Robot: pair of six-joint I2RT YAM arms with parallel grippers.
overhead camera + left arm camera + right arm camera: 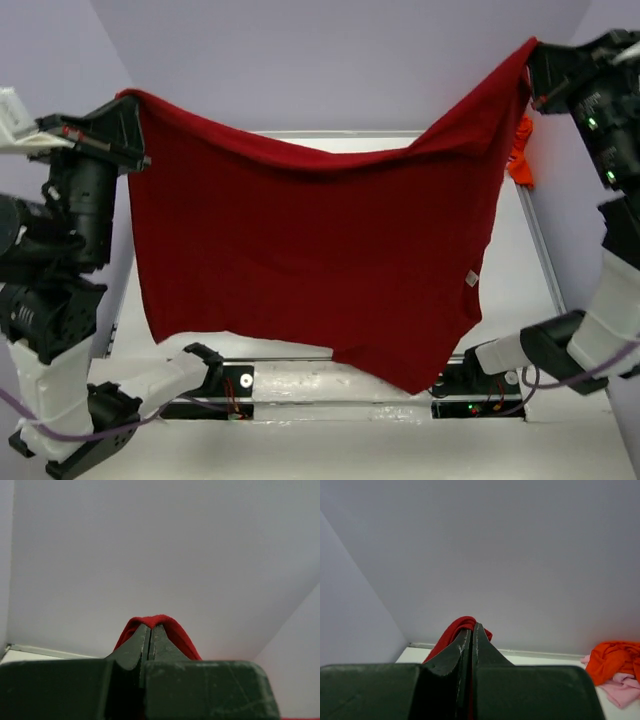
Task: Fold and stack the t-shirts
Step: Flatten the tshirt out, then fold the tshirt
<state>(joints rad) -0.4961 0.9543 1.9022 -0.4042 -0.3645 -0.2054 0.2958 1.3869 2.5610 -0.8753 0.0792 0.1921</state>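
The dark red t-shirt hangs spread in the air between both arms, high over the table. My left gripper is shut on its upper left corner, and red cloth folds over the fingertips. My right gripper is shut on the upper right corner, where red cloth bunches at the tips. The shirt's lower edge dangles near the arm bases. An orange t-shirt lies crumpled on a pale pink t-shirt at the table's far right; a bit of the orange t-shirt shows past the red one.
The white table has a metal rail along its right edge and pale walls close behind and beside it. Both arm bases stand at the near edge, in view below the hanging shirt.
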